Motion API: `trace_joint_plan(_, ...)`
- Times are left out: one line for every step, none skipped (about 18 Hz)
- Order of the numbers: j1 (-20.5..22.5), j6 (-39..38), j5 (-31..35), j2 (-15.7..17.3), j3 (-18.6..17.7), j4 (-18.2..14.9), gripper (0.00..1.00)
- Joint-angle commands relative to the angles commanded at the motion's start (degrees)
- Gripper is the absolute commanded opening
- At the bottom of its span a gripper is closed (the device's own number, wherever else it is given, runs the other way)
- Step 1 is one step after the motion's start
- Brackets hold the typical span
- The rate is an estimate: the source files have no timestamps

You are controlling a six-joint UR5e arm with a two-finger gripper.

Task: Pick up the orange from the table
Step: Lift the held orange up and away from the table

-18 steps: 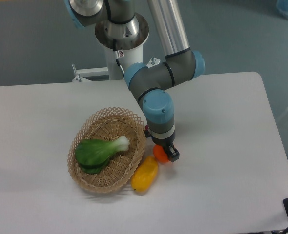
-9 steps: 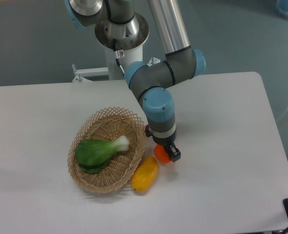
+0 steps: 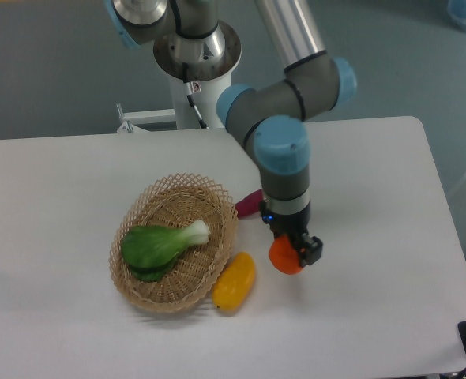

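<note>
The orange (image 3: 283,257) is a small round bright-orange fruit held between my gripper's fingers. My gripper (image 3: 291,253) is shut on it and holds it above the white table (image 3: 375,205), right of the yellow fruit. One dark finger (image 3: 310,250) shows on the orange's right side. The orange's upper part is hidden by the gripper.
A wicker basket (image 3: 174,243) with a green leafy vegetable (image 3: 158,245) sits left of centre. An elongated yellow fruit (image 3: 234,281) lies against the basket's lower right rim. A purple vegetable (image 3: 249,203) lies behind the arm. The table's right edge runs near x 600.
The gripper has risen and moved right with the orange in it, away from the yellow fruit. The purple vegetable is now uncovered behind the arm.
</note>
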Motion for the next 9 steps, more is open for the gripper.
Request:
trace_joint_plan(1.2, -0.3, -1.7, 0.6, 1.0, -0.4, 0.67)
trace_joint_plan(2.5, -0.4, -3.6, 1.9, 1.8, -1.7, 0.67)
trace_joint_plan(3.5, -0.3, -5.1, 3.1, 3.2, -3.7, 0.67)
trace_joint_plan(4.6, -0.4, -6.2, 3.7, 4.7, -6.5, 0.67)
trace_joint_plan(5.4, -0.3, -6.3, 4.0, 7.2, -11.3, 0.67)
trace_joint_plan(5.9, -0.3, -6.3, 4.0, 8.9, -14.2, 0.67)
trace_joint_plan(6.1, -0.3, -6.3, 4.0, 10.5, -16.9, 0.67)
trace_joint_plan(6.2, -0.3, -6.3, 4.0, 11.9, -19.5, 0.67)
trace_joint_plan(6.6, 0.0, -6.0, 4.0, 13.0, -21.8, 0.67)
